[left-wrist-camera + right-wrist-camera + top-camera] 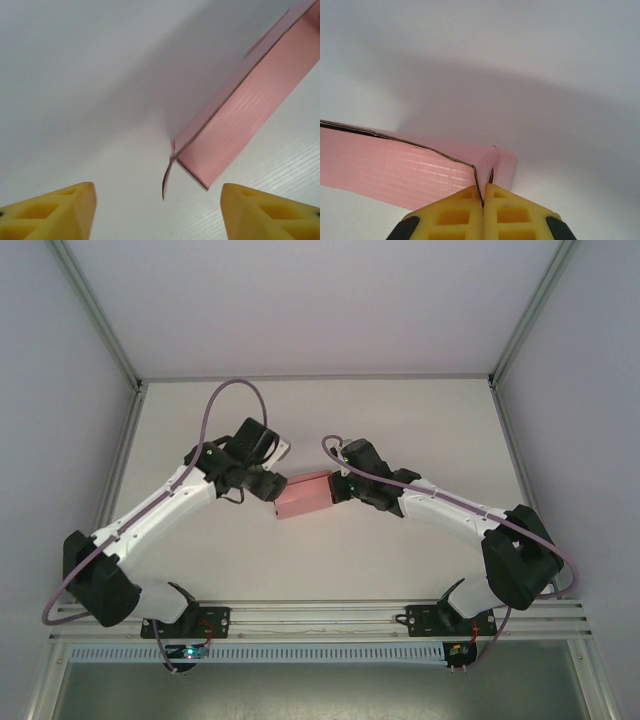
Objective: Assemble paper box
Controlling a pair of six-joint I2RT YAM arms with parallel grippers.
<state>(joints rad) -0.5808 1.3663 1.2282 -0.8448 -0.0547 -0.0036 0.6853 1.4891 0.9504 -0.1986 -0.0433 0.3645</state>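
The pink paper box (305, 494) hangs between the two arms near the table's middle. My right gripper (483, 196) is shut on the box's right end, pinching a thin card flap (485, 172) between its yellow fingers. The box's long pink side (390, 170) stretches left from there. My left gripper (157, 207) is open at the box's left end, with its yellow fingertips (65, 210) wide apart and not touching the card. A small loose flap (166, 180) curls down from the box's near corner (240, 120) just ahead of the open jaws.
The white table (320, 560) is bordered by aluminium frame posts (120, 450) and pale enclosure walls. A metal rail (320, 615) with the arm bases runs along the near edge. Purple cables (230, 390) loop above each arm.
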